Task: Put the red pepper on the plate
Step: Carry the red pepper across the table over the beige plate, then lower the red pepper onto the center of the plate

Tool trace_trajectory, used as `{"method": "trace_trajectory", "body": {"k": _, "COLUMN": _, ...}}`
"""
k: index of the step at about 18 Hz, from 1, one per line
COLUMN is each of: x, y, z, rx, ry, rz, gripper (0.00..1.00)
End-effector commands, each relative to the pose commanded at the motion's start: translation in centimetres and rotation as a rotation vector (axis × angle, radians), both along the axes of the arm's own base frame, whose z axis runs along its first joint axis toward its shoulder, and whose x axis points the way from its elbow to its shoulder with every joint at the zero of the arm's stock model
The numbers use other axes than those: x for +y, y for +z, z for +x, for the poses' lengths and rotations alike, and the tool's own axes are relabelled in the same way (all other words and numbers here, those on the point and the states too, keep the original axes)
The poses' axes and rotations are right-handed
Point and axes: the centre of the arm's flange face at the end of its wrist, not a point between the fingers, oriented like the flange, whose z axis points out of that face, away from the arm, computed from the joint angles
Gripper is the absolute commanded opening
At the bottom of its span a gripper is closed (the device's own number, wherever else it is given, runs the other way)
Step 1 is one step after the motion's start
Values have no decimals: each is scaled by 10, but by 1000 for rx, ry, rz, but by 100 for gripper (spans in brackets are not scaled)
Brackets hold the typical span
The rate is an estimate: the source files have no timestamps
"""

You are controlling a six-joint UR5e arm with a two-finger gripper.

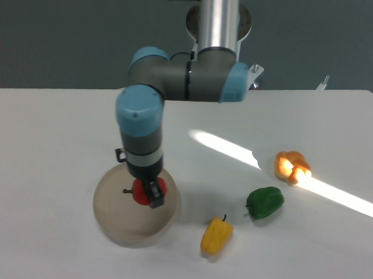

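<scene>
My gripper [147,194] hangs straight down over the plate [116,226], jaws narrowed around the red pepper [159,188], which sits directly beneath me over the plate's upper middle.

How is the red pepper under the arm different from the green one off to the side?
The red pepper is held above the plate, partly hidden by the pincer; the green pepper lies on the bare table, in full view. The red one has the arm right over it; the green one sits alone, with nothing touching it. Both are small and glossy.
</scene>
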Motion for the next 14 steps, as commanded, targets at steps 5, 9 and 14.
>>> {"method": "trace_trajectory", "body": {"k": 5, "x": 4, "y": -26, "z": 1, "rx": 15, "ry": -10, "rz": 23, "gripper": 63}}
{"method": "trace_trajectory", "body": {"k": 9, "x": 7, "y": -39, "z": -1, "rx": 12, "ry": -24, "rz": 20, "gripper": 63}}
{"method": "trace_trajectory", "body": {"k": 14, "x": 6, "y": -56, "z": -1, "rx": 12, "ry": -51, "rz": 3, "gripper": 62}}
